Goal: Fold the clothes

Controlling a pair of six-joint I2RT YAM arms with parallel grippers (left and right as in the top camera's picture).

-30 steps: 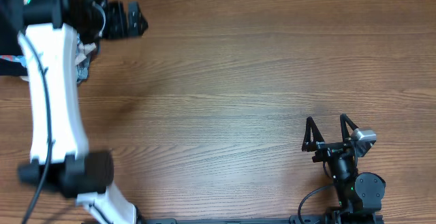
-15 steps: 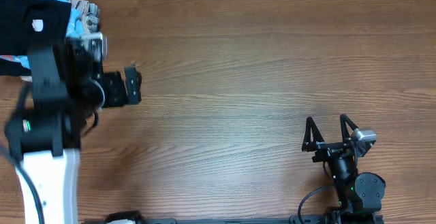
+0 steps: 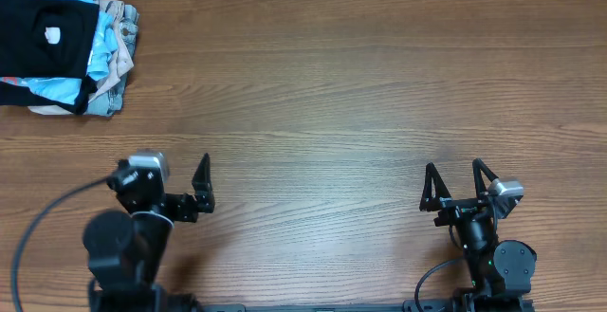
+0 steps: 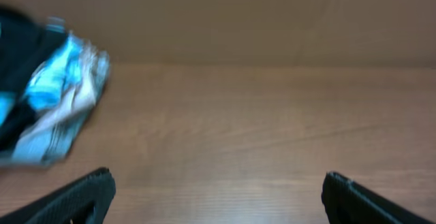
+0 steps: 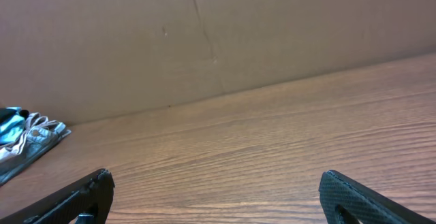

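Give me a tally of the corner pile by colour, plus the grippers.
Black T-shirt: 1
Light blue shirt: 1
Beige garments: at least 1; the pile hides any more
Grippers: 2, left gripper and right gripper, both open
Total: at least 5

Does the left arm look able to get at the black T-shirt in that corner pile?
Probably yes. The black T-shirt lies on top of the pile, uncovered, and only bare table lies between it and the left end effector, which is open and empty.
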